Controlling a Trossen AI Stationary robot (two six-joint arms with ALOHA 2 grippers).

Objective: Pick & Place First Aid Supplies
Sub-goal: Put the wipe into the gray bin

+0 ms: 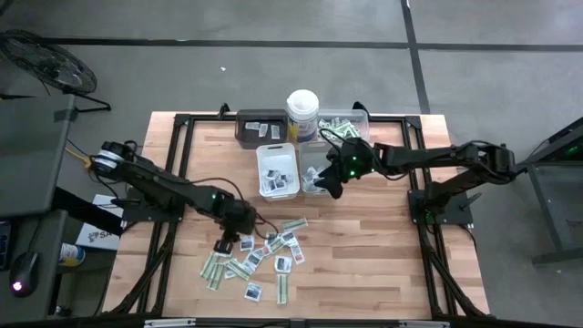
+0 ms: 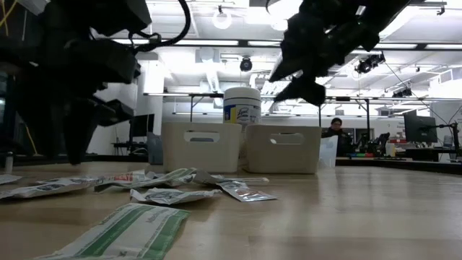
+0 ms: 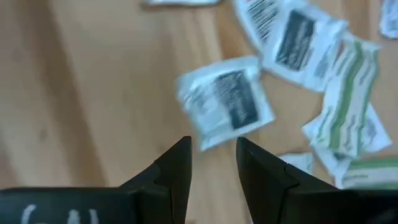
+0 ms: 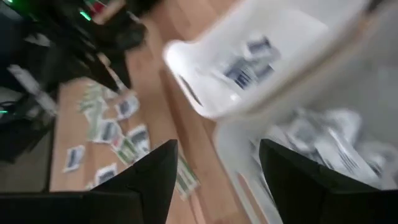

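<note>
Hovering open right gripper (image 4: 217, 165) above clear tray (image 1: 316, 171).

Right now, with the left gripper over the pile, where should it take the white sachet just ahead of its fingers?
Probably from straight above, pinching two opposite edges of the white sachet. It lies flat on the table, so there is nothing to get under. Its side away from the green strips faces bare wood, giving one finger of the left gripper room. The fingers stand open, nothing between them.

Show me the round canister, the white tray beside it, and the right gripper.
Round canister (image 1: 302, 114), high view, on its lid.
White tray (image 1: 277, 170), high view, on its inside floor.
Right gripper (image 4: 216, 174), right wrist view, midway between its open fingertips.
</note>
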